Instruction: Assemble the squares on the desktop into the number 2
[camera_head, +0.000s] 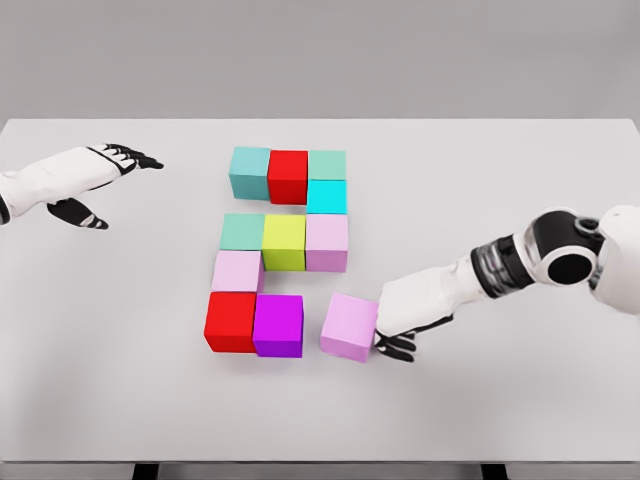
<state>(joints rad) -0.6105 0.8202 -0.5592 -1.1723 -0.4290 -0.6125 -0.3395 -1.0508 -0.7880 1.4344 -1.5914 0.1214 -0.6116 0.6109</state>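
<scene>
- I see a pale grey tabletop (120, 330) under a plain grey wall.
- Eleven coloured cubes sit mid-table; my landmark is the yellow-green cube (284, 242).
- Behind it run teal (250, 171), red (288, 175) and mint cubes, cyan (326, 196) beneath the mint.
- Beside it sit sea-green and pale pink; nearer me lie pink, red (230, 321) and magenta (278, 325).
- My right hand (412, 318) touches a loose pink cube (349, 326), right of the magenta; whether its fingers are gripping, I cannot tell.
- My left hand (95, 180) hovers far left, fingers spread, empty.
</scene>
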